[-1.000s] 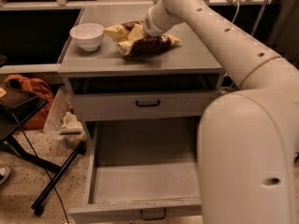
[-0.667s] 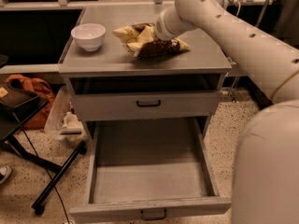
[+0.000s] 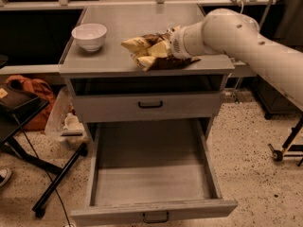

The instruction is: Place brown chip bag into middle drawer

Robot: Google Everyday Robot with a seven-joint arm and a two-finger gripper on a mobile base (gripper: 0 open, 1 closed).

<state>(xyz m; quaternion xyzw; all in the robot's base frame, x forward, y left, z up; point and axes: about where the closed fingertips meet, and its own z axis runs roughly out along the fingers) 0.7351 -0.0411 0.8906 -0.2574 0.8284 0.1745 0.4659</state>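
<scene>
A grey cabinet stands on a speckled floor against a dark back wall, and its flat top [image 3: 137, 20] is where the action sits. The gripper [image 3: 166, 45] is down at the front right part of that top, buried in the crinkled folds of the brown chip bag [image 3: 147, 56]. It is plainly against the bag and holding it, but I cannot tell how far open it is. Behind it the robot's 1 white arm [image 3: 246, 39] reaches in from the right side of the room. The bag lies near the front edge of the top, its long axis running roughly side to side. Its tan-yellow end pokes out past the gripper toward the white bowl [image 3: 89, 35], which sits well apart at the back left, and its darker end is tucked under the wrist. The coming move seems to turn on 1 relation. The middle drawer [image 3: 151, 186] is pulled fully out, below and forward of the bag, with its plain floor bare. The shallower drawer front [image 3: 150, 106] with its black handle sits shut between them. I judge the bag must come up, forward past the top's edge, then down.
</scene>
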